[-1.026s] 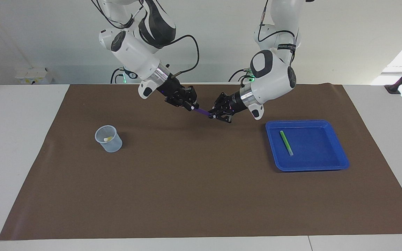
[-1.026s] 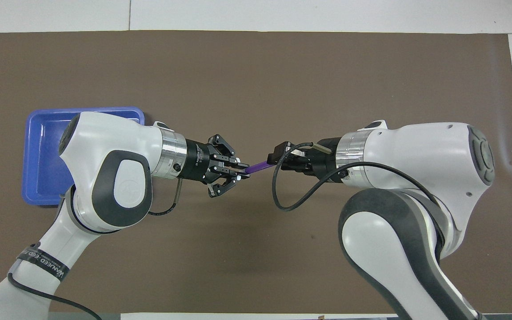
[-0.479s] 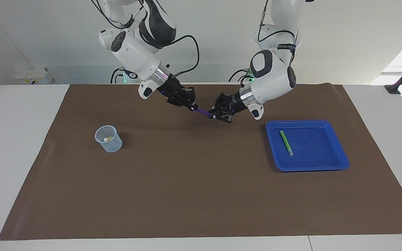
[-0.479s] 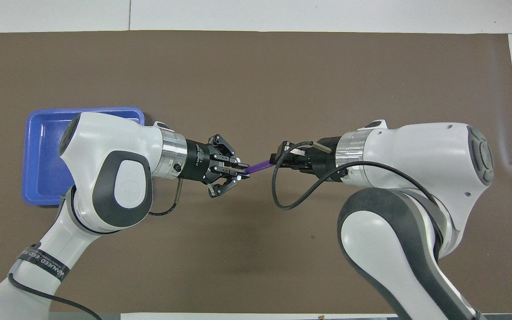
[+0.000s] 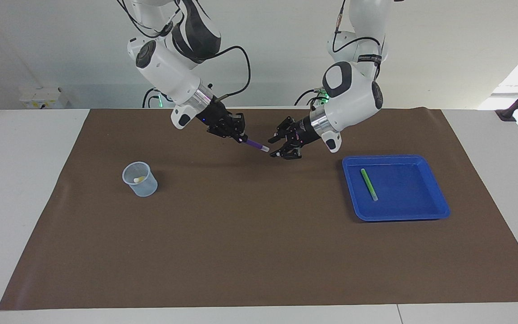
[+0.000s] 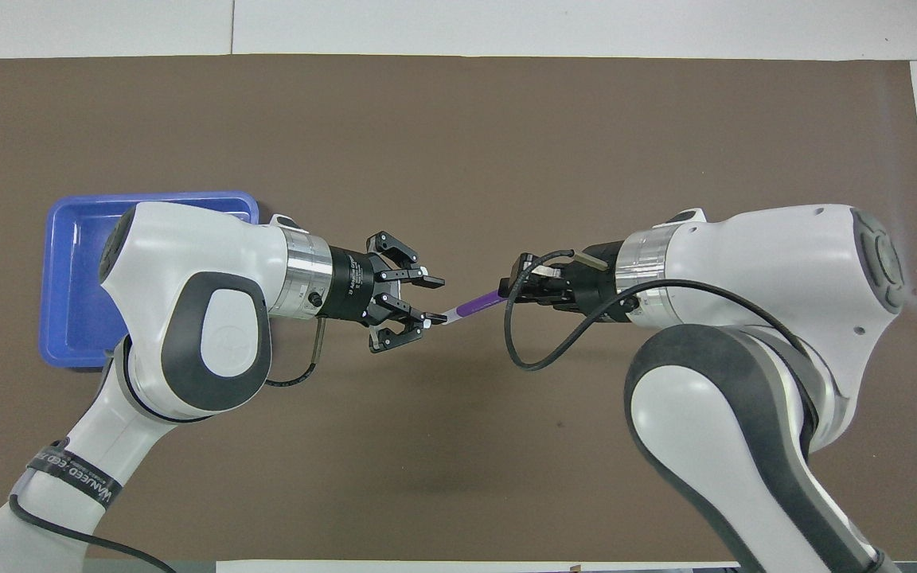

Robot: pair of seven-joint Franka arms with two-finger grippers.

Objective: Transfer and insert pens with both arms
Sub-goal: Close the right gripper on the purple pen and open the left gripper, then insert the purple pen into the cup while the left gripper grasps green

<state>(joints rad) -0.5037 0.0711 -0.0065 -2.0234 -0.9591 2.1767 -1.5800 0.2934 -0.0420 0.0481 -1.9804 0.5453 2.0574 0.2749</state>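
Two grippers: both raised over the middle of the brown mat, tips facing each other, a short gap between them.
Right gripper [image 5: 239, 135]: black two-finger gripper on the white right arm, clamped on the slim purple marker pen [image 5: 256, 145]; the arm comes in from 5 o'clock in the overhead view.
Purple pen: held in the air, slanting down from the right gripper toward the left one, its pale whitish end [image 6: 453, 315] pointing at the left gripper; in the overhead view that end sits just beside the tip of one left finger [image 6: 419, 318].
Left gripper [image 5: 276, 147]: black two-finger gripper on the white left arm, fingers spread apart and holding nothing; this arm enters from 7 o'clock in the overhead view.
Green pen [image 5: 368, 184]: slim green marker pen lying flat in the blue plastic tray [image 5: 421, 198], at 3 o'clock in the facing view, toward the left arm's end of the worktop.
Cup [image 5: 140, 179]: translucent plastic cup standing on the mat at 9 o'clock in the facing view, toward the right arm's end, with a pale yellowish pen end [image 5: 139, 179] showing inside.
Mat [image 5: 250, 252]: brown sheet covering most of the white worktop [image 5: 20, 189].
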